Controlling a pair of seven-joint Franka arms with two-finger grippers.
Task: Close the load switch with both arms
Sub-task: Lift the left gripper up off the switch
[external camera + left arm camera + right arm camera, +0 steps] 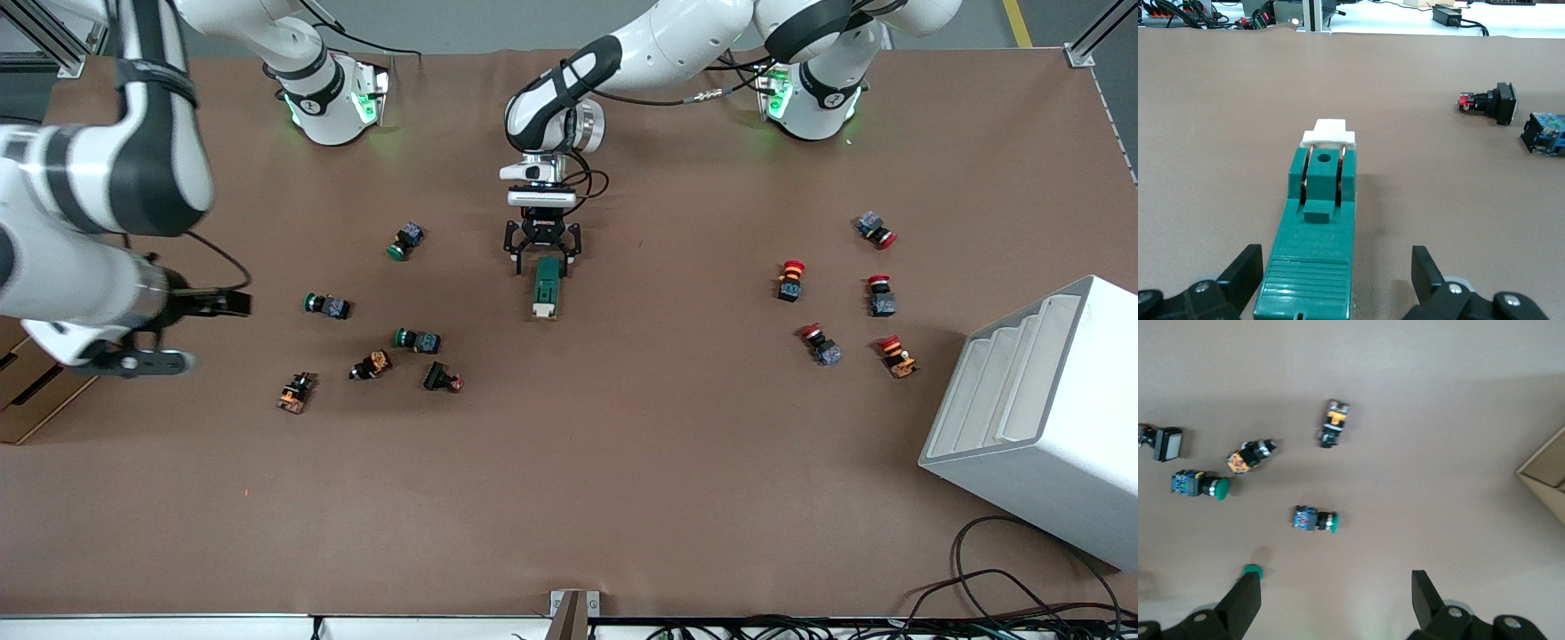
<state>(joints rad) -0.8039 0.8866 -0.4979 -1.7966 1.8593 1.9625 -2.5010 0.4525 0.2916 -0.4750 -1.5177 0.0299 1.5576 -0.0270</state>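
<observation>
The load switch (546,286) is a dark-green block lying near the table's middle, its white slider piece (542,310) at the end nearer the front camera. My left gripper (544,256) is open, low over the switch's end toward the arm bases, a finger on each side without touching. In the left wrist view the switch (1318,247) lies between the open fingers (1245,273) of the left gripper (1336,270), with the slider (1329,133) at its other end. My right gripper (222,304) is open and empty, up in the air over the right arm's end of the table (1336,590).
Several green and orange push buttons (418,340) lie scattered toward the right arm's end. Several red push buttons (880,293) lie toward the left arm's end. A white rack (1040,418) stands there, nearer the front camera. A cardboard box (27,391) sits at the table's edge.
</observation>
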